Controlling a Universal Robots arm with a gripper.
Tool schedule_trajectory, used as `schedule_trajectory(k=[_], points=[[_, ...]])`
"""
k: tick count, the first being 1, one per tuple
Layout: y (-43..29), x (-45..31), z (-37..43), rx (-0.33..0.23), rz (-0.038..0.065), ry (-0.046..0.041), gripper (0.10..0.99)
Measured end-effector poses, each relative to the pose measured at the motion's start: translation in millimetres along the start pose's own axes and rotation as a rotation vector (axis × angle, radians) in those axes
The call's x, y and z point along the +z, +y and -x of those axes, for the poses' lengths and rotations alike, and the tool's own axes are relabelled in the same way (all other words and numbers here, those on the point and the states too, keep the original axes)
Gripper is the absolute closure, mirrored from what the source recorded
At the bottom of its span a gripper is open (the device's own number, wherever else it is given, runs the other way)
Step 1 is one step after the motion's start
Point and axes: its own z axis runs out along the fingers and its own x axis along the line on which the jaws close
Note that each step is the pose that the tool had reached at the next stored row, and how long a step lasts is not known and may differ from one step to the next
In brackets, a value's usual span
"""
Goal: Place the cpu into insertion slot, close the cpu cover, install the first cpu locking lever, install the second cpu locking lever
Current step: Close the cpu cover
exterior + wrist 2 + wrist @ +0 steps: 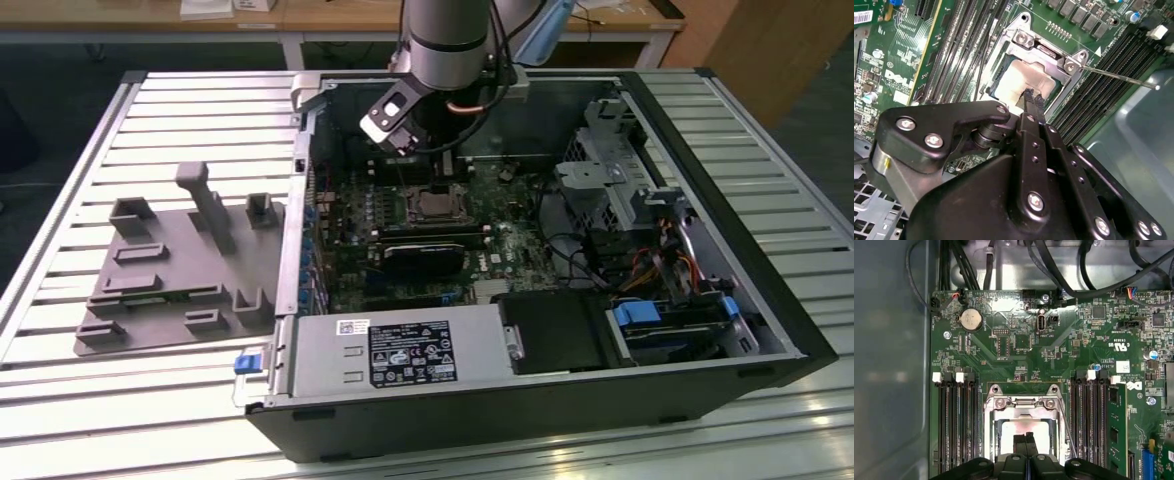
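**Open black computer case (747, 330) on a slatted metal table (120, 420), exterior view, with the arm reaching down into it.** The gripper (1032, 96), black and two-fingered, has its fingertips (1027, 94) pressed together with nothing between them. They stand over the cpu (1016, 75), a small flat square chip with a pale silver-tan metal top. Whether the tips touch the chip cannot be judged.

The cpu sits in the insertion slot (989, 410), a square silver-rimmed socket in the green circuit board (1004, 340). The socket lies between two banks of long black memory slots (956, 425). The cpu cover (1046, 50), a thin square silver metal frame with a window, lies around the chip, with two bright screws along one side. A locking lever (1119, 77), a thin bright metal rod, stands out from the socket's corner over the memory slots.

The board bears white printed lettering and a small white sticker (1122, 366). In the exterior view, the grey power supply box (320, 350) at the case's near edge carries a black-and-white printed label (416, 355).
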Motion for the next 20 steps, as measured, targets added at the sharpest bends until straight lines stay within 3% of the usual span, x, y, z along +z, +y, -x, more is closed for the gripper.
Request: schedule_trajectory(k=[8,20], points=[[-0.2,0.0,0.0,-0.131,-0.001,-0.01,0.984],[-0.3,0.4,0.0,-0.347,-0.002,-0.0074,0.984]])
